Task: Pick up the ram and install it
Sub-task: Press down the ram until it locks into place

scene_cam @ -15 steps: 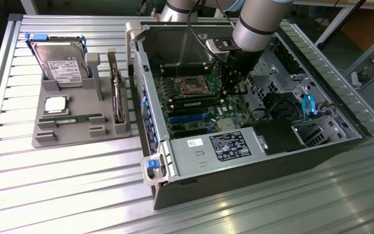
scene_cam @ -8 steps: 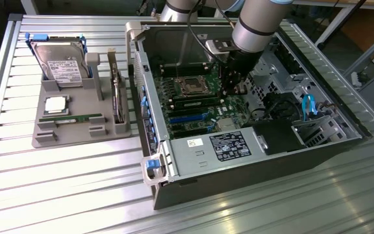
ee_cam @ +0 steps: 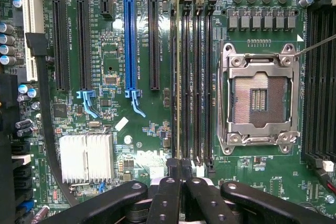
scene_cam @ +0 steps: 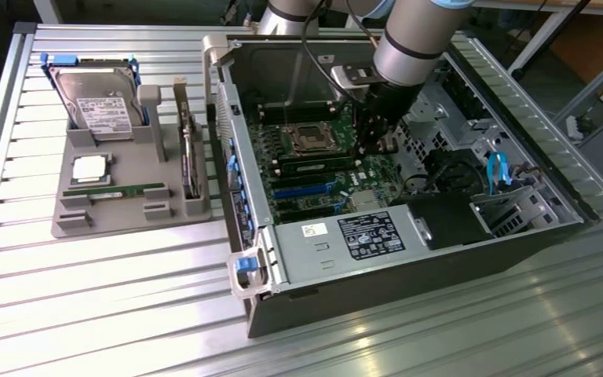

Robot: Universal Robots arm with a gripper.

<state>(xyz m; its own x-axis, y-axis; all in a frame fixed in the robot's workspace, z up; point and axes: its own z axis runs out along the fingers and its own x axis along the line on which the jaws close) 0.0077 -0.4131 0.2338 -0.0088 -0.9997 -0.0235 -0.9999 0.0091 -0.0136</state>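
A ram (ee_cam: 178,77) stands edge-on in a memory slot of the motherboard, just beside the empty processor socket (ee_cam: 258,98). In the exterior view this ram (scene_cam: 317,164) lies as a green strip below the socket (scene_cam: 309,139). My gripper (ee_cam: 181,165) is shut, its two black fingertips pressed together right over the near end of that ram. I cannot tell whether they touch it. In the exterior view the gripper (scene_cam: 373,149) reaches down into the open computer case at the ram's right end. The twin ram (scene_cam: 113,191) lies flat in the grey tray (scene_cam: 176,210).
The tray also holds a hard drive (scene_cam: 94,102), a silver processor chip (scene_cam: 90,166) and an upright expansion card (scene_cam: 186,149). Empty memory slots (ee_cam: 202,77) flank the ram. A black cable (ee_cam: 44,114), a blue slot (ee_cam: 130,35) and a heat sink (ee_cam: 85,157) lie nearby. The power supply (scene_cam: 370,234) fills the case's front.
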